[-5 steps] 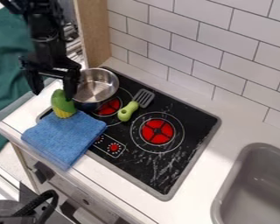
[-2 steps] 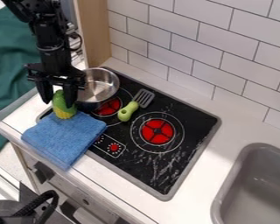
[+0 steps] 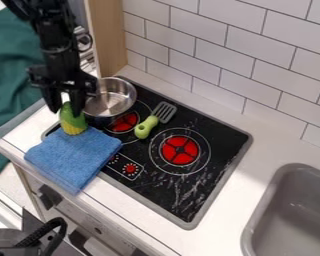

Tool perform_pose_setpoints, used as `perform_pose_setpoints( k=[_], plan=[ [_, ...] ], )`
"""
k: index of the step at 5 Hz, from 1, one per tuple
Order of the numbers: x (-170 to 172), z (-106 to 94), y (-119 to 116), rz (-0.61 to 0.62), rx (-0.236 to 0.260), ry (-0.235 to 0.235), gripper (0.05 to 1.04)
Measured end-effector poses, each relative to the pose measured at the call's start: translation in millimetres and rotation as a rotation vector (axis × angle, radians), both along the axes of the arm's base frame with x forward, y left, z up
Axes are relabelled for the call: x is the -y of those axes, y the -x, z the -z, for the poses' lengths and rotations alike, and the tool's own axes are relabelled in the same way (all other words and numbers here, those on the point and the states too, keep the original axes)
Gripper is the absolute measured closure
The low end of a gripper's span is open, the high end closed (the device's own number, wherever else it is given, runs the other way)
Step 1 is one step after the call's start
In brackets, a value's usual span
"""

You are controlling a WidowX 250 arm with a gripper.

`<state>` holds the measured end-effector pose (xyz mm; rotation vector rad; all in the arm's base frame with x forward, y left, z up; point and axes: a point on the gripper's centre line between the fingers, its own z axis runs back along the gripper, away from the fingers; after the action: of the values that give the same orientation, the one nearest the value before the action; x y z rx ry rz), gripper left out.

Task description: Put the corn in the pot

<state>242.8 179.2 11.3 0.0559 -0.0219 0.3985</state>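
The gripper point(image 3: 65, 108) hangs with its fingers spread about the tip of the corn point(image 3: 73, 123), which stands roughly upright directly below, the pot point(image 3: 110, 98) just beside. The toy looks light and firm, likely smooth plastic, apt to slip if pinched at its tapering top; the fuller middle offers the surer hold.

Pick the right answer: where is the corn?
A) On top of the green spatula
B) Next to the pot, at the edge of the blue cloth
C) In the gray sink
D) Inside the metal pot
B: the corn is outside the pot, with its yellow end at the upper edge of the blue cloth.
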Motion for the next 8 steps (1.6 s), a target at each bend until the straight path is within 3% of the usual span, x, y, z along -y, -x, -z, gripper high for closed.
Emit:
perform_pose_setpoints(
  k=[1,2,3,4,5,6,8],
  plan=[
    [-0.4,-24.8,-1.3,-0.004,0.036,-0.039,0.884],
    [5.7,-40.8,-6.8,0.013,0.067,-0.059,0.978],
    [14.1,-44.5,-13.6,0.016,0.066,-0.057,0.807],
    [15.8,-40.1,-11.8,-0.010,0.072,-0.039,0.523],
    [13.7,-19.8,-4.7,-0.027,0.019,0.006,0.200],
    [13.4,0.5,1.4,-0.037,-0.030,0.048,0.067],
    [6.8,28.7,2.2,-0.045,-0.085,0.088,0.075]
  ],
)
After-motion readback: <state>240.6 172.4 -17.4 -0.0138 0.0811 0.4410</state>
